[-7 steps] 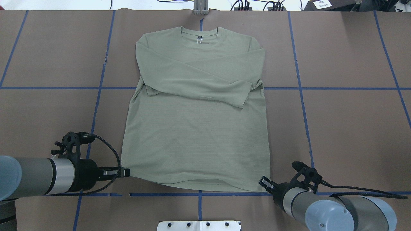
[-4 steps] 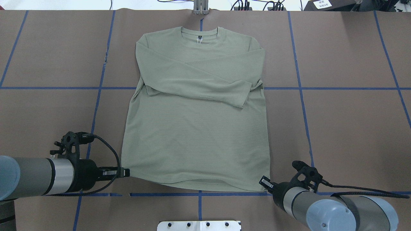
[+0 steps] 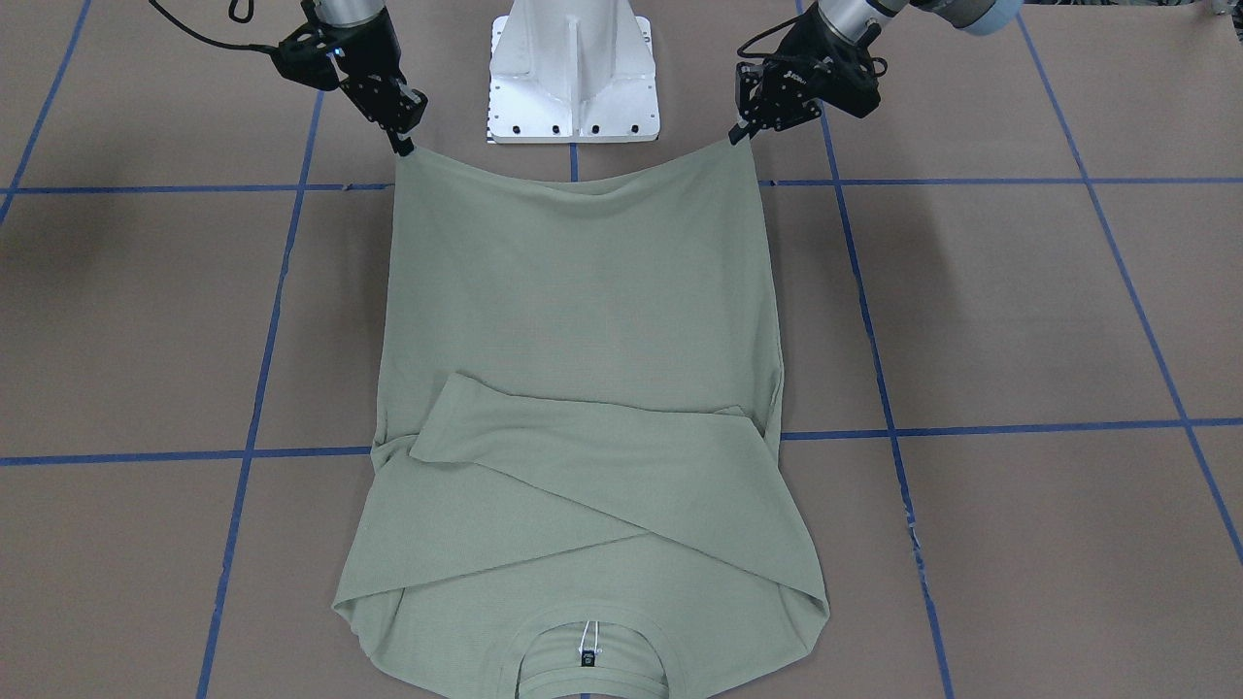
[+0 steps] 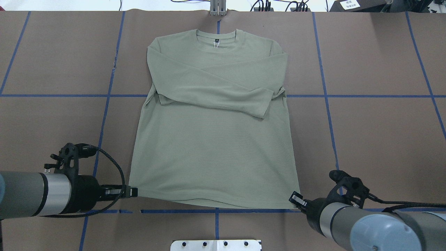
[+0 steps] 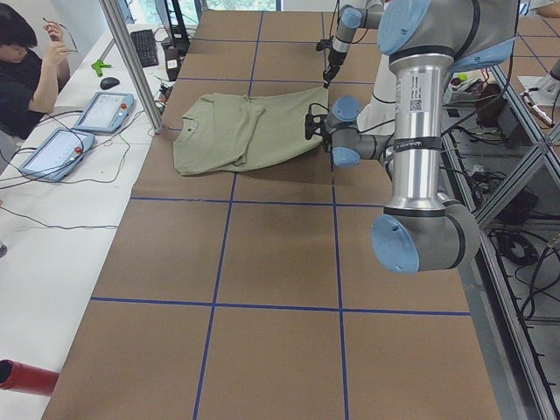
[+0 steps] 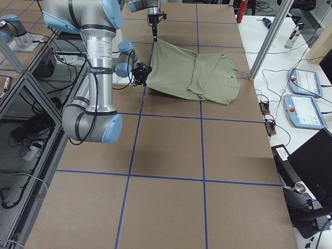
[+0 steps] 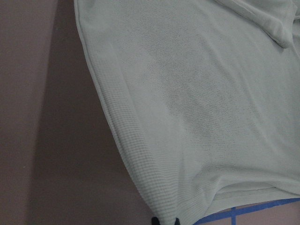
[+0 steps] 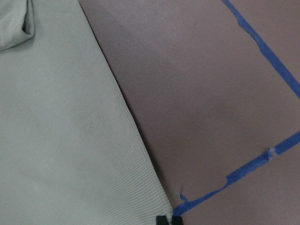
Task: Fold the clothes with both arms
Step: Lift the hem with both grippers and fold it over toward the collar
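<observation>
The sage-green long-sleeved shirt (image 4: 212,146) lies flat on the brown table, collar at the far side, both sleeves folded across the chest. My left gripper (image 4: 133,191) is shut on the near-left hem corner. My right gripper (image 4: 294,198) is shut on the near-right hem corner. In the front-facing view the shirt (image 3: 583,320) has both corners held slightly off the table by the left gripper (image 3: 740,136) and the right gripper (image 3: 403,148), with the hem sagging between them. The wrist views show the fabric (image 7: 197,108) (image 8: 61,140) running up to the fingertips.
The white pedestal base (image 3: 573,68) stands just behind the hem, between the arms. Blue tape lines (image 4: 327,96) cross the table. A metal clamp (image 4: 217,8) sits at the far edge. An operator (image 5: 26,70) and tablets (image 5: 103,109) are beyond the far side.
Both grippers have moved up with the hem corners. The hem now spans about as wide as before and is held higher at the corners.
</observation>
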`<state>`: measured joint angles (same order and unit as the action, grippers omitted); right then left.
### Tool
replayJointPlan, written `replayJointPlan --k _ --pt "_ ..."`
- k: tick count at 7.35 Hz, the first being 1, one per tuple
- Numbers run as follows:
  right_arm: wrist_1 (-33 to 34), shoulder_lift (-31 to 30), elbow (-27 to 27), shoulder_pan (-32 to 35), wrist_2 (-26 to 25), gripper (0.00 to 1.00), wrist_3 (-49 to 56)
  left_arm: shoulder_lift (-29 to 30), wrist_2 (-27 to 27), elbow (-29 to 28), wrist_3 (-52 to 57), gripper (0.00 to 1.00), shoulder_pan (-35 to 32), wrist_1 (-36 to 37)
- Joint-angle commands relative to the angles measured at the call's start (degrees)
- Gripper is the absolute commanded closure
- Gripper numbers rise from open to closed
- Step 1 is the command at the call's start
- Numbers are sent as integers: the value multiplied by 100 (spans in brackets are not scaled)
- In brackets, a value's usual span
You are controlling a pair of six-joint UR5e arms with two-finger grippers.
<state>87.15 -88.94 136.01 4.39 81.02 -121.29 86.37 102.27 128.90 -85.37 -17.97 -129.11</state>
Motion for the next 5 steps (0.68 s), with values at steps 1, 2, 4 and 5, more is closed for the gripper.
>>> replayJointPlan --k 1,2,4,5 --pt "1607 8 1816 175 771 100 139 81 957 1797 3 100 -39 1993" --pt "1821 95 2146 725 1419 100 550 395 1440 2206 38 100 -457 2848" --pt "1841 698 1417 1413 1662 100 1612 1650 1595 1206 143 100 -952 3313" --pt "1841 1460 602 1886 1706 100 1983 2177 1594 381 622 100 -1389 3313"
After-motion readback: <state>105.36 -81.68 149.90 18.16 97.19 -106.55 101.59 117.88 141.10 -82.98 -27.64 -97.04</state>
